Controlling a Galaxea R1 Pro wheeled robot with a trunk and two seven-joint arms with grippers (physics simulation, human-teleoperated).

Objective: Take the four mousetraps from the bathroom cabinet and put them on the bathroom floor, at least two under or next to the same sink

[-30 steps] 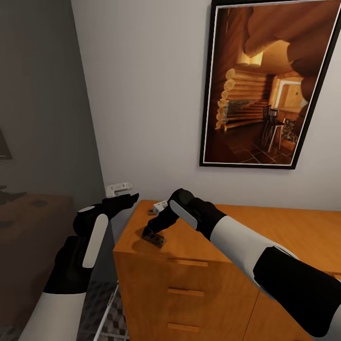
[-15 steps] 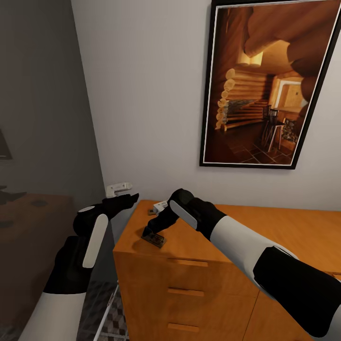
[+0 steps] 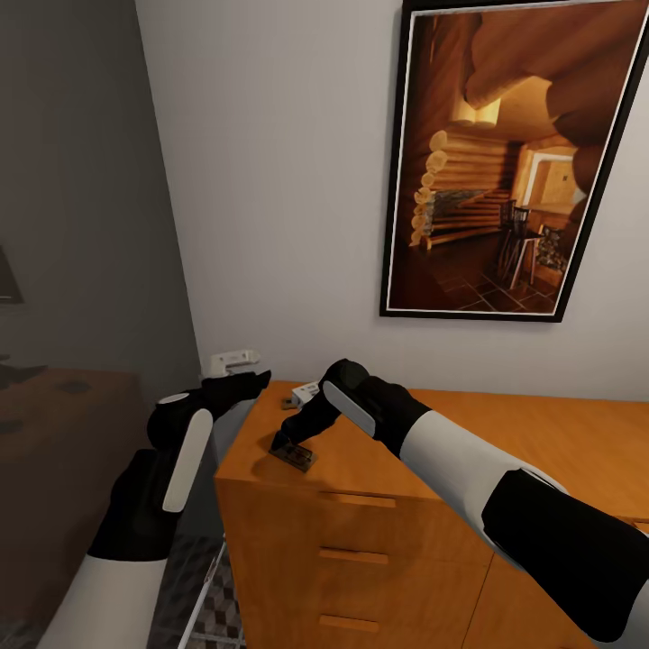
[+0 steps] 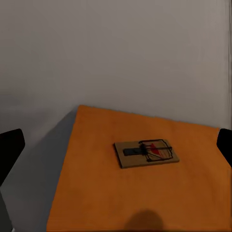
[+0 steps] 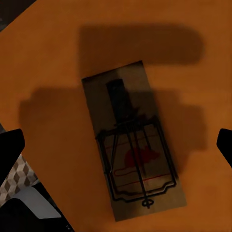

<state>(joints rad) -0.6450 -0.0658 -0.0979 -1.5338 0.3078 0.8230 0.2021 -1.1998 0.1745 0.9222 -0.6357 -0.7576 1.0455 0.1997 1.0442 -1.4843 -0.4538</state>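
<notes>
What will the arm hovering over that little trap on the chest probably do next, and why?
Probably lower the right pincer and close it on the mousetrap: its fingers stand wide apart either side of the trap, which lies flat on the cabinet top.

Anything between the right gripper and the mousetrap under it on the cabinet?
Nothing visible. The right gripper hangs open just above the mousetrap, which lies flat on the cabinet top with bare wood around it.

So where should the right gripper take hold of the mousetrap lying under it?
Probably across the mousetrap's long board edges, coming straight down from above: it lies flat on the cabinet top, and the open right gripper already straddles it.
</notes>
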